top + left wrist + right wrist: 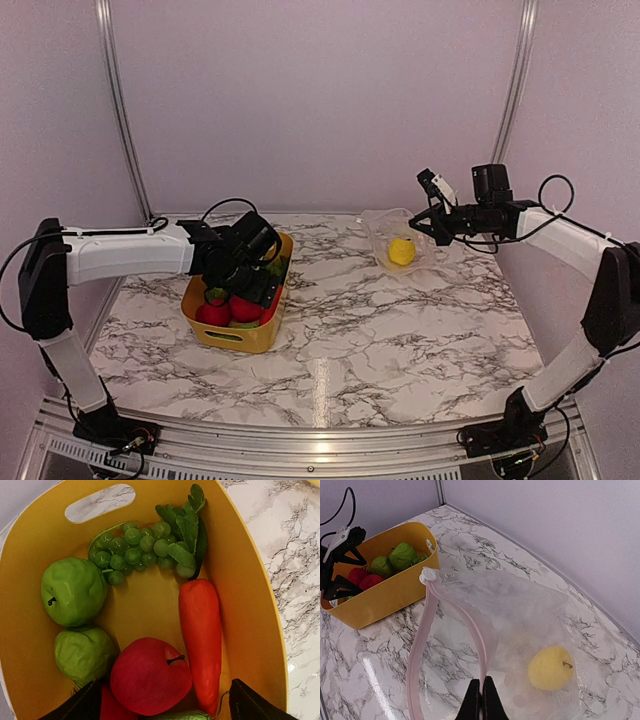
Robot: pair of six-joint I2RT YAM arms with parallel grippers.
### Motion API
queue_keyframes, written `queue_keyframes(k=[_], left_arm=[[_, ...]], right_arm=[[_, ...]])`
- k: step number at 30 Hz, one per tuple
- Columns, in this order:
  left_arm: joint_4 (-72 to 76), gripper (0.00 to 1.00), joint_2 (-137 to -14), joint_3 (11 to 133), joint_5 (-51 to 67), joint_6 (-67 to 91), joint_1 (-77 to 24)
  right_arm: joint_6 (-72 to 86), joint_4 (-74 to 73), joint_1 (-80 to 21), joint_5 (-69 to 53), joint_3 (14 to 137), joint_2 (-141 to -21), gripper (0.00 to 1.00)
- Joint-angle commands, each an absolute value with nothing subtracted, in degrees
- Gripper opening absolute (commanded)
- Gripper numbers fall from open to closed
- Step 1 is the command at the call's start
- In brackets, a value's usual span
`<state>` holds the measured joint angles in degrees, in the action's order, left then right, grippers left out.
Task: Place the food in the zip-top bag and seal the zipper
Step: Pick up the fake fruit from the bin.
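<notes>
The food lies in a yellow bin (150,600): green grapes (135,547), an orange-red carrot (200,630), two green fruits (72,590), and a red apple (150,675). My left gripper (167,705) hangs open inside the bin (240,340), one finger on each side of the red apple, holding nothing. The clear zip-top bag (520,615) lies at the back right with a yellow fruit (550,667) inside. My right gripper (481,700) is shut on the upper side of the pink zipper (420,645) and holds the mouth up and open. From above, the right gripper (437,222) stands beside the bag (380,225).
The bin (385,595) stands left of the bag's mouth, with bare marble between them. A white slider tab (427,575) sits at the zipper's far end. Pale walls and metal posts close the back and sides.
</notes>
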<state>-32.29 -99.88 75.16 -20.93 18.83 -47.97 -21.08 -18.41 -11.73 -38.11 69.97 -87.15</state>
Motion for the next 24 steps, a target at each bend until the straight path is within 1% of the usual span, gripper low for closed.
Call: queue_keyframes(k=[1, 3, 6, 8, 11, 14, 24], left_arm=[[-34.64, 0.86, -100.77, 75.62, -16.67, 21.22, -44.03], [-34.59, 0.82, -101.6, 75.34, -14.4, 21.82, -42.16], [-34.29, 0.8, -102.95, 75.46, -11.54, 20.71, -41.49], [-34.28, 0.82, -103.77, 75.58, -10.27, 19.88, -41.43], [-34.75, 0.88, -104.37, 75.54, -10.03, 19.91, -41.46], [-35.42, 0.91, -104.44, 75.18, -10.03, 20.19, -41.48], [-36.12, 0.92, -105.57, 73.3, -10.64, 21.01, -41.48]], right_arm=[[-21.28, -17.06, -12.11, -39.27, 69.71, -86.57, 0.0], [-21.26, -16.95, -12.13, -39.37, 69.42, -86.57, 0.0], [-21.35, -16.71, -12.13, -39.16, 69.18, -86.59, 0.0], [-21.36, -16.7, -12.13, -39.11, 69.17, -86.59, 0.0], [-21.42, -16.7, -12.13, -39.11, 69.01, -86.41, 0.0], [-21.56, -16.61, -12.13, -39.02, 68.82, -86.26, 0.0], [-21.6, -16.72, -12.08, -39.25, 68.73, -86.09, 0.0]])
